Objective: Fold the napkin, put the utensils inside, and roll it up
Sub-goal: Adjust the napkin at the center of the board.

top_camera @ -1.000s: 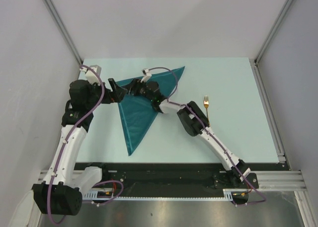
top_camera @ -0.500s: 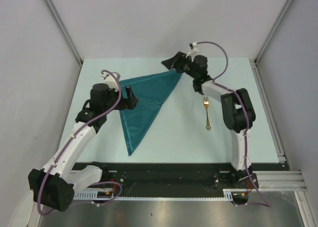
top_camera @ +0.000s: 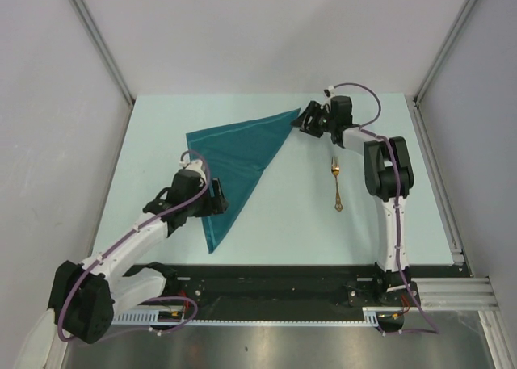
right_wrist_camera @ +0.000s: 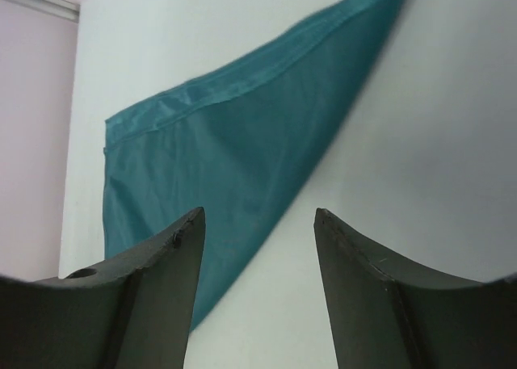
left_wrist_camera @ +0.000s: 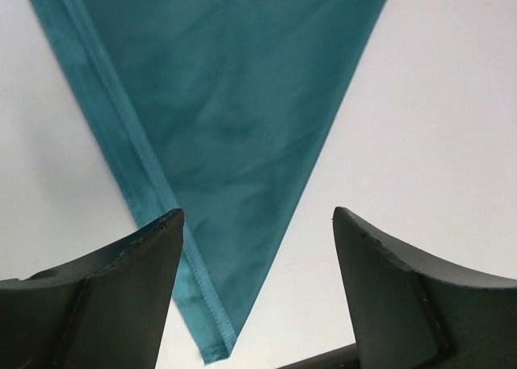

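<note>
Two robot arms extend over a pale mint worktop (top_camera: 275, 224). We see the napkin (top_camera: 234, 163), dark teal, lying flat as a long triangle left of centre. One corner points far left, one far right, and a narrow tip points toward the near edge. Its long left edge shows a stitched hem.

The fork (top_camera: 336, 185), slim and gold, lies to the right of the napkin and well apart from it. Its tines point toward the far side, and bare worktop surrounds it. Open surface runs between napkin and fork and along the near edge. Grey walls (top_camera: 48, 143) close off the left and right sides.

The left claw (top_camera: 216, 201) hangs over the napkin's lower left edge. In its wrist view we see both fingers (left_wrist_camera: 105, 296) spread wide with the napkin's tip between them and nothing gripped. They do not touch the cloth.

The right claw (top_camera: 304, 120) sits just beside the napkin's far right corner. Its jaws are wide apart and empty.
</note>
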